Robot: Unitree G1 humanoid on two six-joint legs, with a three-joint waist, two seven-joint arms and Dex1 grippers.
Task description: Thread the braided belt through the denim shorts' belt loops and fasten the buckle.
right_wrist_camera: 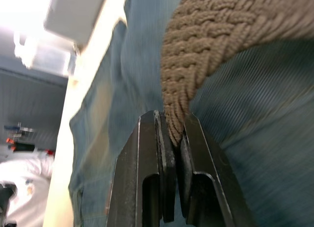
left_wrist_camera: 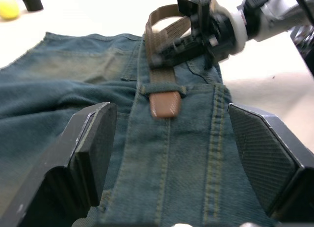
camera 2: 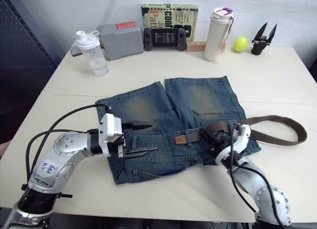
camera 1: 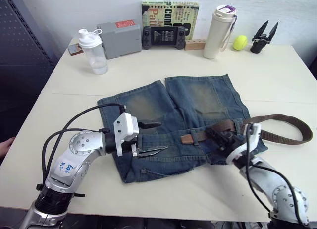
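Note:
The denim shorts (camera 1: 188, 105) lie flat on the table, waistband nearest me. The braided belt (camera 1: 290, 124) runs from a long curl on the right onto the waistband. Its brown leather tip (left_wrist_camera: 164, 104) pokes out from under one of the belt loops (left_wrist_camera: 163, 89). My right gripper (camera 1: 218, 135) is shut on the braided strap (right_wrist_camera: 196, 65) just right of that loop. My left gripper (camera 1: 151, 138) hovers open over the waistband left of the tip, its fingers (left_wrist_camera: 93, 143) either side of the band. The buckle is hidden.
Along the table's back edge stand a shaker bottle (camera 1: 92, 51), a grey box (camera 1: 120, 38), a game console (camera 1: 164, 36) against a book (camera 1: 171, 11), a white flask (camera 1: 219, 31), a tennis ball (camera 1: 240, 42) and a spare black gripper (camera 1: 264, 36).

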